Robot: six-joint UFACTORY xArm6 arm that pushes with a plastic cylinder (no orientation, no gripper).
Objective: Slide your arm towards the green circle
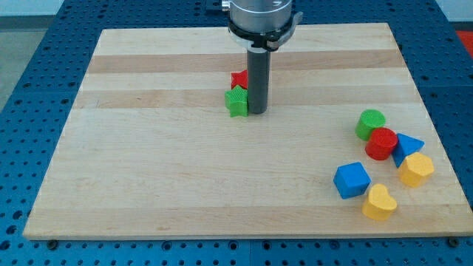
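The green circle (369,123) is a round green block at the view's right, touching a red round block (381,143) just below it. My tip (257,111) is the lower end of the dark rod at the board's upper middle. It stands right beside a green star block (236,102), on that block's right. A red star block (239,78) sits just above the green star, partly hidden by the rod. The green circle is far to the right of my tip and slightly lower.
A blue triangle (407,146), a yellow block (416,169), a blue cube (351,180) and a yellow heart (379,203) cluster at the lower right of the wooden board (148,162). A blue perforated table surrounds the board.
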